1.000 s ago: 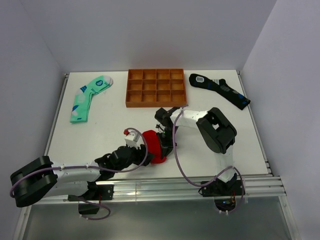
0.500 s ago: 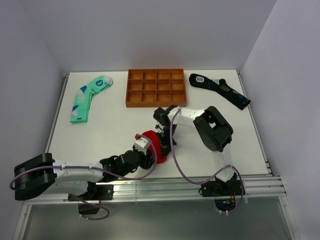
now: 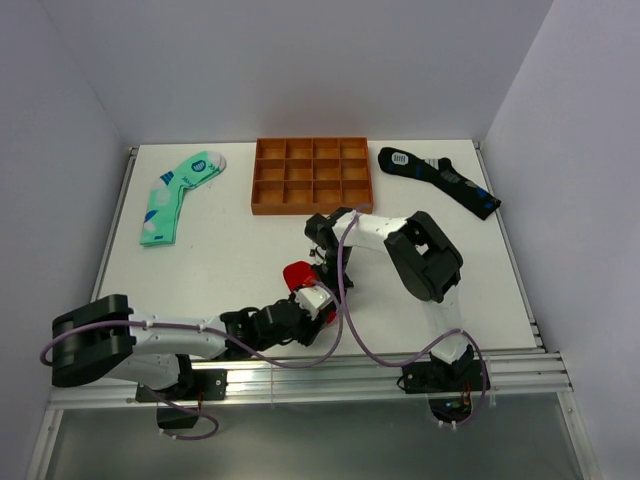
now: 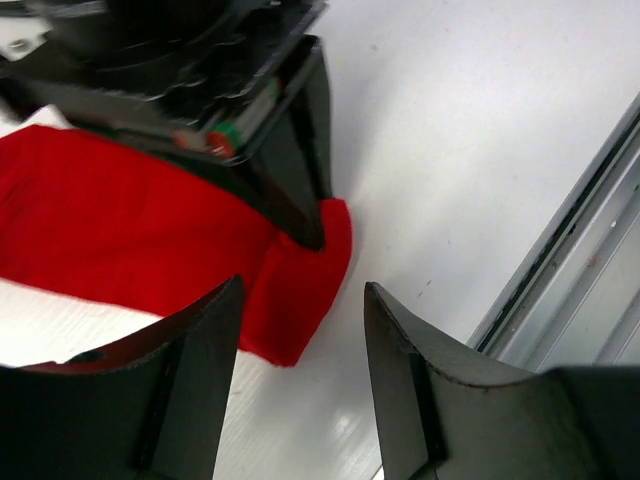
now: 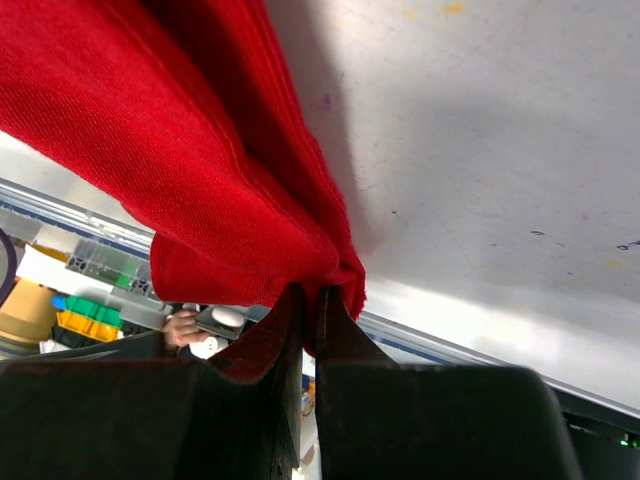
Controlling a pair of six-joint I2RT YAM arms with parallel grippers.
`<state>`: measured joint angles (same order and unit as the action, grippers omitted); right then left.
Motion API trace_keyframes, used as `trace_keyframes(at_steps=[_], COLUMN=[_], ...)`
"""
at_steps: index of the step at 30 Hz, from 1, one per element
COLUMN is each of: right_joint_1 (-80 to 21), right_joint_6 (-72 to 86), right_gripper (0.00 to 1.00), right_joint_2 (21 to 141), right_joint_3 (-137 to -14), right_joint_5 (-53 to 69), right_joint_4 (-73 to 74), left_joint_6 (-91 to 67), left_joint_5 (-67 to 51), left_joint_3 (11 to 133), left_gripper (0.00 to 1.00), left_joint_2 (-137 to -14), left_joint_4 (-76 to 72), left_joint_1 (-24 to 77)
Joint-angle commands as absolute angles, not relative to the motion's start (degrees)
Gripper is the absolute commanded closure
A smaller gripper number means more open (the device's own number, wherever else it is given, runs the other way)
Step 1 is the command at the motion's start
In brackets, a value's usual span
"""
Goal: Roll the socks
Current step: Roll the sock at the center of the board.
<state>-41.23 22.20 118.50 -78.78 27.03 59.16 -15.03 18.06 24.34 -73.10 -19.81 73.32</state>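
Observation:
A red sock [image 3: 298,276] lies folded near the table's front middle. My right gripper [image 3: 325,283] is shut on its edge; the right wrist view shows the red cloth [image 5: 200,170] pinched between the fingertips [image 5: 285,330]. My left gripper [image 3: 318,303] is open just in front of the sock. In the left wrist view its fingers [image 4: 410,370] straddle the sock's corner [image 4: 300,300], under the right gripper's body [image 4: 200,80]. A green patterned sock [image 3: 178,193] lies at the far left and a dark sock [image 3: 437,178] at the far right.
An orange compartment tray [image 3: 311,175] stands at the back middle. The metal front rail [image 3: 350,370] runs along the near table edge, close to my left gripper [image 4: 300,300]. White walls close in the table on three sides.
My left gripper has moved right along the front of the sock, from its left side to its right end. The red sock lies as before, now partly hidden by the left gripper.

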Motion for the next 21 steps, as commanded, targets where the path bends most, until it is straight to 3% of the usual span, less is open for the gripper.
trace_keyframes(at_steps=[1,21], right_joint_1=[-40.69,-40.17], right_joint_6=[20.74,19.86], right_gripper=[1.0,1.0], right_joint_2=[120.06,119.71], right_joint_3=[-79.63,-79.28], right_joint_5=[23.03,24.96], right_joint_4=[60.03,59.33], left_joint_6=[-11.16,-12.3], left_joint_5=[14.68,18.54], left_joint_3=[28.47,29.71], left_gripper=[0.44,0.44], left_joint_2=[-76.98,-80.68], left_joint_4=[-17.41,-15.56], left_joint_1=[73.48,73.48])
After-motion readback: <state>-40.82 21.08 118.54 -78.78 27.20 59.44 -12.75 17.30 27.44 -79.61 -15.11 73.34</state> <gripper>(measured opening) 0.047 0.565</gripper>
